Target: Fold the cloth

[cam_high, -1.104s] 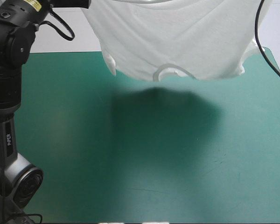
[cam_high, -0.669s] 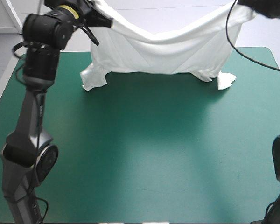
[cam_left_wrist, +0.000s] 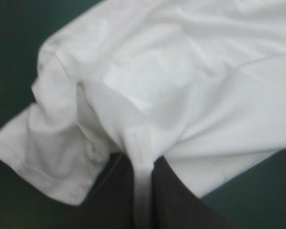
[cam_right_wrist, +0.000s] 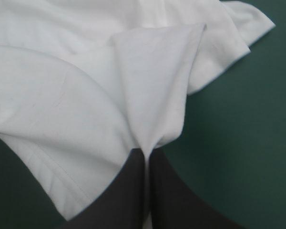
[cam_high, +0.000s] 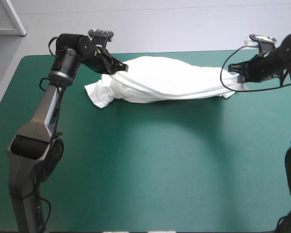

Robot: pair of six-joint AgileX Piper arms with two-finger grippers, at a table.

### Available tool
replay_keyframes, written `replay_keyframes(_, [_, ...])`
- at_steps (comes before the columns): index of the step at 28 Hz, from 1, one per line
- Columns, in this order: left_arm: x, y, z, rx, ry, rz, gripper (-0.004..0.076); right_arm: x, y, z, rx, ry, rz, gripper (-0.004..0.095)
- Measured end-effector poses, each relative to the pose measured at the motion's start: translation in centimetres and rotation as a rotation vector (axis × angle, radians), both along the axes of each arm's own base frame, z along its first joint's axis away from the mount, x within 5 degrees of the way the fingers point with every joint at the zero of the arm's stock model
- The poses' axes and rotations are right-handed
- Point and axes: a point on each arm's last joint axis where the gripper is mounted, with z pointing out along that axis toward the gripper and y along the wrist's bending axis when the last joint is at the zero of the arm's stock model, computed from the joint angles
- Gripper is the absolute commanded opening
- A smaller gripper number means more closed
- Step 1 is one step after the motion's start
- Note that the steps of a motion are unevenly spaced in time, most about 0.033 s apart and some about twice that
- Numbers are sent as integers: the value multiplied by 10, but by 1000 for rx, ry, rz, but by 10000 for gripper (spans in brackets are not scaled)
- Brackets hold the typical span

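both arms reach low over the far part of the table (cam_high: 150,165), wrists tilted down. left gripper (cam_high: 117,69) is clamped on the t-shirt (cam_high: 169,80) at its left end, right gripper (cam_high: 235,68) on its right end. earlier the t-shirt hung raised between them; now it lies bunched near the far edge.

Teal-green table (cam_high: 150,165), white T-shirt (cam_high: 169,82) lying near far edge

T-shirt (cam_high: 169,80) collar: lost in folds, at the table's (cam_high: 136,170) twelve o'clock.
left gripper (cam_left_wrist: 142,164) fingertips: blurred, a white strip covering their seam.
right gripper (cam_right_wrist: 145,152) tips: partly covered by fabric.
T-shirt extent, wrist views: cut off.
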Motion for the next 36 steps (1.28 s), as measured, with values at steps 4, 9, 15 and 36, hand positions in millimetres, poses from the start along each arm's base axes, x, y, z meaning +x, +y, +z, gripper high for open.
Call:
replay_keyframes(4, [-55,5,-13,92,127,-23,-10,-69,1,-1,-66,64,-19,-16])
replay_keyframes(9, [-138,24,-9,113,181,-31,-10,-132,7,-16,-57,125,-37,-16])
replay_keyframes(15, [-238,60,-40,95,276,42,-10,-204,15,-46,-41,176,-59,-15])
replay_keyframes(36, [-317,79,-126,49,513,71,132,-282,24,-125,-88,339,-67,177])
